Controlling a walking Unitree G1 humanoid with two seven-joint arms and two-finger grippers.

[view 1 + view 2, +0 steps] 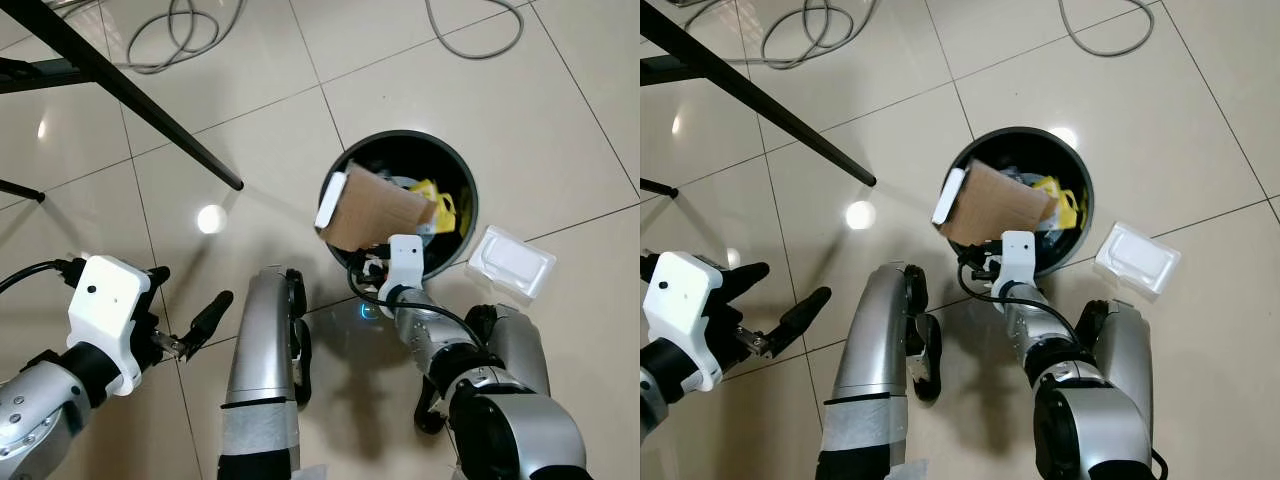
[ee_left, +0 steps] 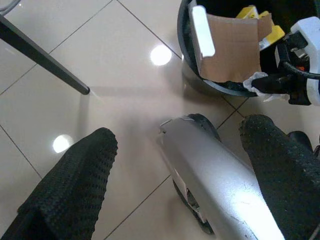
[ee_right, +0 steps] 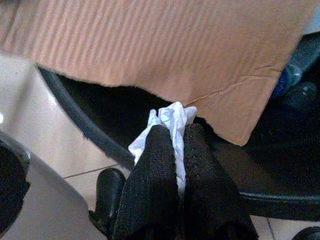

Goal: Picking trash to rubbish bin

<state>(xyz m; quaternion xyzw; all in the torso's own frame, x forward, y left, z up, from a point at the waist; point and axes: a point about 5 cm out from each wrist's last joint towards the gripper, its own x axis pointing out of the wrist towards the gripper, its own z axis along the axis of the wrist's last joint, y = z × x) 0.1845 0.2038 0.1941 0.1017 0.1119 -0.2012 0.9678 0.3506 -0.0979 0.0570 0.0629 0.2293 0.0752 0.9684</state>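
Taking the rubbish bin [image 1: 462,180] as the mark, the right gripper [image 3: 174,145] sits at its near rim, fingers clenched on a crumpled white tissue [image 3: 167,119] that juts toward the bin's mouth. Just beyond the tissue, a cardboard sheet [image 1: 375,208] leans across the opening, so the drop looks to lie forward and under it. The left gripper [image 1: 190,305], fingers spread and empty, hangs well off the bin's left side.

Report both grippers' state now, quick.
Left gripper: open, holding nothing, over the floor tiles.
Right gripper: shut on a crumpled white tissue, at the rim of the black rubbish bin.
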